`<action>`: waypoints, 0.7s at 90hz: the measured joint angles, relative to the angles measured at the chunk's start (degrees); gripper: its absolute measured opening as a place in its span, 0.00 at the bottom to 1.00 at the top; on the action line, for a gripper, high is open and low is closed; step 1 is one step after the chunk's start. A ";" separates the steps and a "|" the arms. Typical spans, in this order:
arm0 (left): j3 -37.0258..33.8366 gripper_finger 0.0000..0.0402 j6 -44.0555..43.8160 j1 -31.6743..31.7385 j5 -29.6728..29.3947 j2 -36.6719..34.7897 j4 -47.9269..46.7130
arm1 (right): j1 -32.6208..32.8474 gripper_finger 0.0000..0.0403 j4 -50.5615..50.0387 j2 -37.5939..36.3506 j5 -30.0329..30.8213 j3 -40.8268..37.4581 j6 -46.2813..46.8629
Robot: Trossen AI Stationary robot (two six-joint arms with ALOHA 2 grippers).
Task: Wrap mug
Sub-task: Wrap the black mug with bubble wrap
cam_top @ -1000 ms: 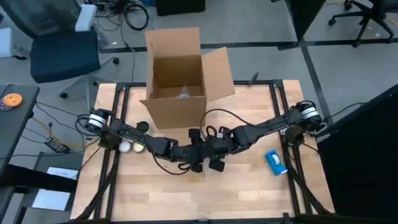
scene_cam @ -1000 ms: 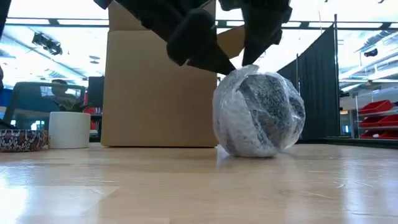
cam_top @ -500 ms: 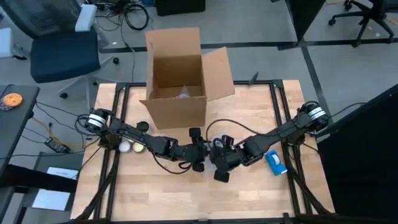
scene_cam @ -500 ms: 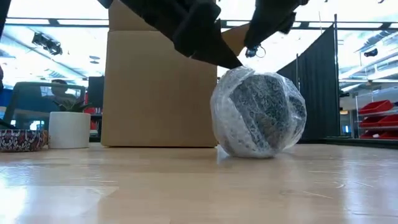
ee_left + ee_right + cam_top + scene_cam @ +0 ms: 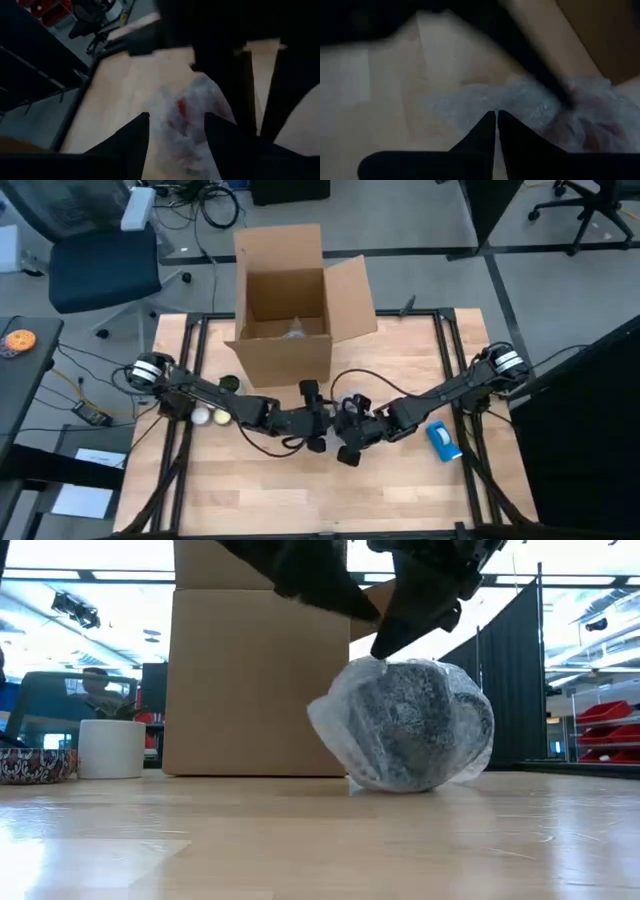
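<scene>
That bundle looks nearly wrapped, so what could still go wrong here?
The mug is round in its wrap, so a tug from the right end effector, shut at the bundle's top, could roll it on the table. A loose flap sticks out, so the wrap might come undone. The left end effector, open, sits very close, so the two arms might bump.

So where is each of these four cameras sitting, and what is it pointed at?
High view: above the table, looking straight down on both arms, the cardboard box and the blue tape dispenser.
Low view: at tabletop height, looking across at the wrapped mug; both arms reach down from above.
Left wrist view: on the left arm, past its open fingers at the wrapped mug.
Right wrist view: past the shut right hand at the wrapping.
All four share the wrapped mug.
</scene>
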 joint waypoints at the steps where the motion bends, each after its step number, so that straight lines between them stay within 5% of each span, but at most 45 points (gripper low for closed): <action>1: 0.00 0.43 0.00 -0.06 -0.18 -0.45 -0.39 | 0.00 0.00 0.06 -0.03 0.00 0.00 -0.16; 41: 0.00 0.43 -0.26 -3.04 -4.66 -15.92 -16.93 | -3.45 0.00 -0.31 -0.60 1.71 -0.21 -5.40; 63: 0.00 0.43 -0.50 -4.43 -4.77 -16.70 -17.88 | -7.21 0.00 1.92 -0.78 -4.73 -5.47 -3.32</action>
